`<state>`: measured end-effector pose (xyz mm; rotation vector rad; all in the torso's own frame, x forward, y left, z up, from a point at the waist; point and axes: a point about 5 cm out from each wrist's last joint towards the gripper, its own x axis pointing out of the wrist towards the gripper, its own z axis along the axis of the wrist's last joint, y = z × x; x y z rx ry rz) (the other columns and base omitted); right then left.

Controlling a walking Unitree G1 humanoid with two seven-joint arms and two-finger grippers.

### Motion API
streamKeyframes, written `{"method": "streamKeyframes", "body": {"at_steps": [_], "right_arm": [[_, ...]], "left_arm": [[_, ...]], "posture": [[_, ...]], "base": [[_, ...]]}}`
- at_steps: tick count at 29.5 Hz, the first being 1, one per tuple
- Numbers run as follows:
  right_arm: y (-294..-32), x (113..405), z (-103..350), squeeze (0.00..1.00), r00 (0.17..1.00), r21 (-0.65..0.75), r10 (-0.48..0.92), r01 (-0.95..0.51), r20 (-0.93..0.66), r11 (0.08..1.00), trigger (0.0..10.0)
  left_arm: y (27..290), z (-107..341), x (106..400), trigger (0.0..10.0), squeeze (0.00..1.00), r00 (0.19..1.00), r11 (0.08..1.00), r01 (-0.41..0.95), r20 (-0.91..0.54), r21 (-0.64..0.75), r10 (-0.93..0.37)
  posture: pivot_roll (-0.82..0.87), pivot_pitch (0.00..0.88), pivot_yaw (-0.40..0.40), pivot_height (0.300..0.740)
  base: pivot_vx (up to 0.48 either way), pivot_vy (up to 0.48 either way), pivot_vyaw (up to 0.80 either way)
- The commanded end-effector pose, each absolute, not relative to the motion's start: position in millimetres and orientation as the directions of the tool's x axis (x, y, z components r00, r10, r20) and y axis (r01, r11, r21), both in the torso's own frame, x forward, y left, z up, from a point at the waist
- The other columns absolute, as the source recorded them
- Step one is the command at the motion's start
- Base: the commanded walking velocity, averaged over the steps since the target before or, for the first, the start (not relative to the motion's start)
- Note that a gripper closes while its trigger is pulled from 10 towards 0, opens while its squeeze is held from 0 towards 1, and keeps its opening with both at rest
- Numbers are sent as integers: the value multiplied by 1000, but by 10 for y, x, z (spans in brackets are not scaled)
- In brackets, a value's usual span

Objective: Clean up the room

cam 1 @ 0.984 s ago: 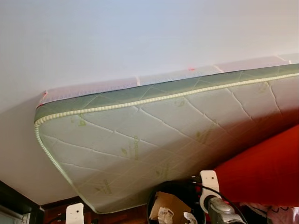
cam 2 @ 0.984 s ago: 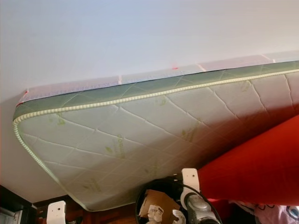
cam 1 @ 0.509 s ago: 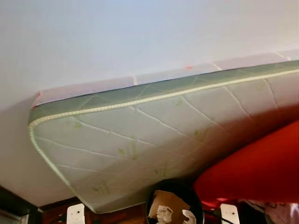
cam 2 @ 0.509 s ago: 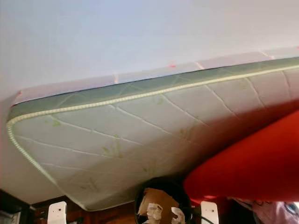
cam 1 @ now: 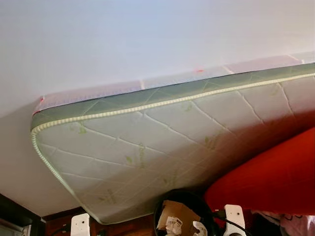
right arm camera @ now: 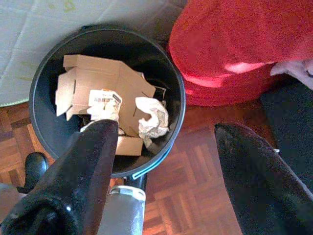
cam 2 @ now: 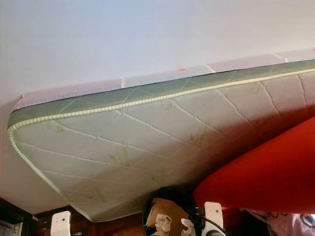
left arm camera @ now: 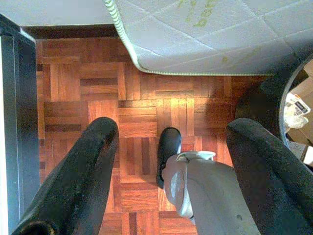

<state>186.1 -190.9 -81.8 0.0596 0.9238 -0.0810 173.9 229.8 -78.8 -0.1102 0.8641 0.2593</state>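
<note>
A black round bin (right arm camera: 178, 93) stands on the parquet floor, holding a flattened cardboard box (right arm camera: 93, 78) and crumpled white paper (right arm camera: 154, 117). In the left eye view the bin (cam 1: 184, 194) sits at the bottom centre, below the mattress. My right gripper (right arm camera: 166, 129) hangs open just above the bin's near rim, nothing between its fingers. The right wrist (cam 1: 234, 217) shows beside the bin. My left gripper (left arm camera: 171, 127) is open and empty over bare floor to the bin's left, its wrist (cam 1: 79, 225) low at the bottom edge.
A quilted white-and-green mattress (cam 1: 162, 142) leans against the white wall above the bin. A big red cushion (cam 1: 275, 182) lies right of the bin, with pale cloth (right arm camera: 298, 73) beyond it. Dark furniture (left arm camera: 14, 122) borders the floor on the left. My black foot (left arm camera: 168, 147) stands below.
The right arm has shifted and dropped slightly. The view has shifted a little. The left arm has stayed put.
</note>
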Motion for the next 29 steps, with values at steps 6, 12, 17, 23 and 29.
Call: {"method": "streamKeyframes", "body": {"at_steps": [6,12,17,23,29], "right_arm": [[-1931,1809,-840,0,589,12,-50,101,-807,995,10000],[-1915,1793,-850,0,582,19,-42,97,-812,995,10000],[-1910,1795,-851,0,581,22,-35,91,-813,996,10000],[-1919,1814,-841,0,584,23,-30,83,-811,996,10000],[-1925,1819,-837,0,585,23,-28,81,-810,996,10000]], "left_arm": [[2289,-810,1698,10000,0,608,966,-260,-775,13,174],[2293,-815,1685,10000,0,606,967,-253,-778,13,169],[2298,-816,1678,10000,0,605,968,-252,-778,13,169],[2295,-820,1672,10000,0,605,968,-251,-778,12,167],[2288,-821,1674,10000,0,605,968,-250,-779,11,165]], "posture": [[90,0,-27,740],[82,0,-16,740],[86,0,-17,740],[88,0,-20,740],[89,0,-23,740]], "base": [[0,0,0],[-80,0,0],[-196,0,0],[0,0,0],[0,0,0]]}}
